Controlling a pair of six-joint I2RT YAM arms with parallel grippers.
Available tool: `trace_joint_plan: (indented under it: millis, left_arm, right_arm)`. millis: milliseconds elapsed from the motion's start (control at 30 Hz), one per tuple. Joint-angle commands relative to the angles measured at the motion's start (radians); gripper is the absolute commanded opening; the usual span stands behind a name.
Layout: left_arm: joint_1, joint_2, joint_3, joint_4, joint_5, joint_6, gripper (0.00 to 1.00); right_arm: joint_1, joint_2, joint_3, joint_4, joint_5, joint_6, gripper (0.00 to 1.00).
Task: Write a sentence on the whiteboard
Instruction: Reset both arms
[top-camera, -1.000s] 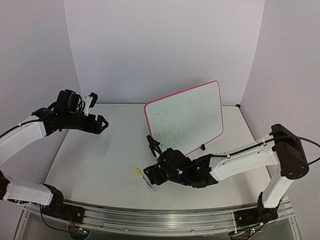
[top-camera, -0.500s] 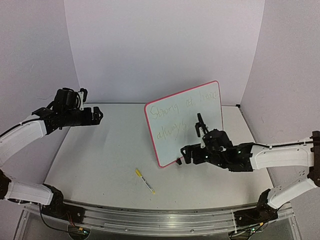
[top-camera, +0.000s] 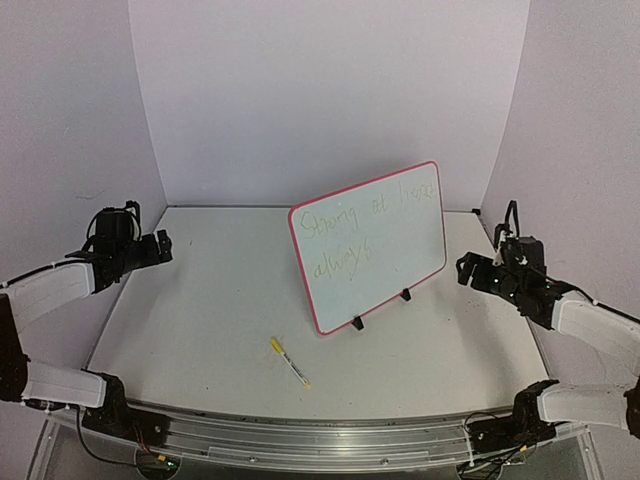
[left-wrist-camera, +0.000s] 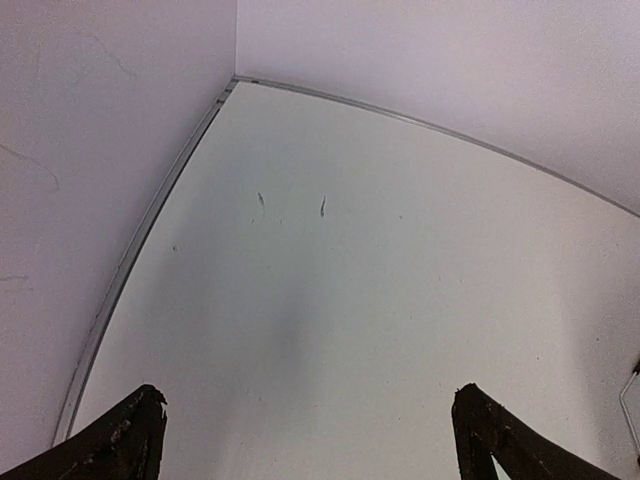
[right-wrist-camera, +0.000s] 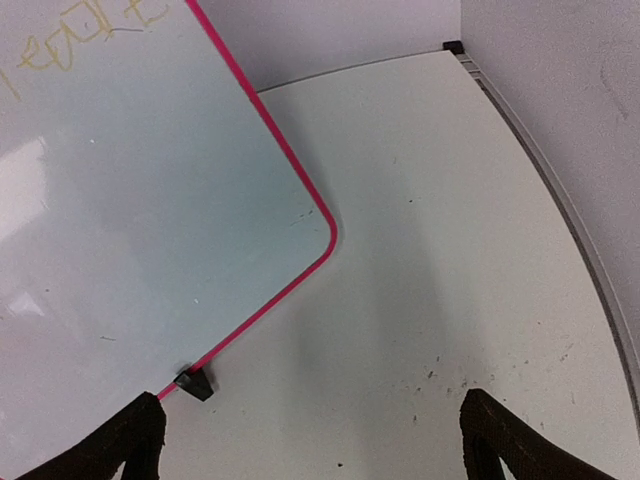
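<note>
The whiteboard (top-camera: 385, 250) with its pink-red rim stands tilted on small black feet at the table's middle. The sentence (top-camera: 350, 232) is faint yellow-green cursive in two lines on it. A yellow marker (top-camera: 290, 362) lies on the table in front of the board's left corner. My left gripper (top-camera: 162, 247) is open and empty at the far left. My right gripper (top-camera: 468, 270) is open and empty, right of the board. In the right wrist view the board's corner (right-wrist-camera: 150, 200) and one black foot (right-wrist-camera: 195, 383) show ahead of the open fingers (right-wrist-camera: 500, 440).
White walls close the table on the left, back and right. The left wrist view shows bare table (left-wrist-camera: 350, 300) and the left wall seam (left-wrist-camera: 150, 230). A metal rail (top-camera: 300, 435) runs along the near edge.
My right arm has pulled back from the marker and the board's front to the far right. My left arm has drawn back to the left. The board and marker have not moved.
</note>
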Motion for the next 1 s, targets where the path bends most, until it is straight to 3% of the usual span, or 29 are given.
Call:
trace_joint_plan:
  millis: [0,300,500,967]
  left_arm:
    - [0.001,-0.126,-0.124,0.278,-0.043,0.071,0.99]
    - [0.000,-0.220,-0.328,0.465,-0.116,0.100,0.99]
    - [0.000,-0.169,-0.359,0.498,-0.138,0.082,0.99]
    - [0.000,-0.164,-0.421,0.556,-0.175,0.074,0.99]
  right_arm:
    - [-0.043,-0.125,-0.005,0.034,-0.009,-0.101,0.98]
    - [-0.046,-0.383,-0.209,0.199,0.109,-0.210,0.98]
    - [-0.046,-0.446,-0.304,0.201,0.156,-0.191,0.98]
    - [-0.047,-0.507,-0.327,0.185,0.168,-0.204,0.98]
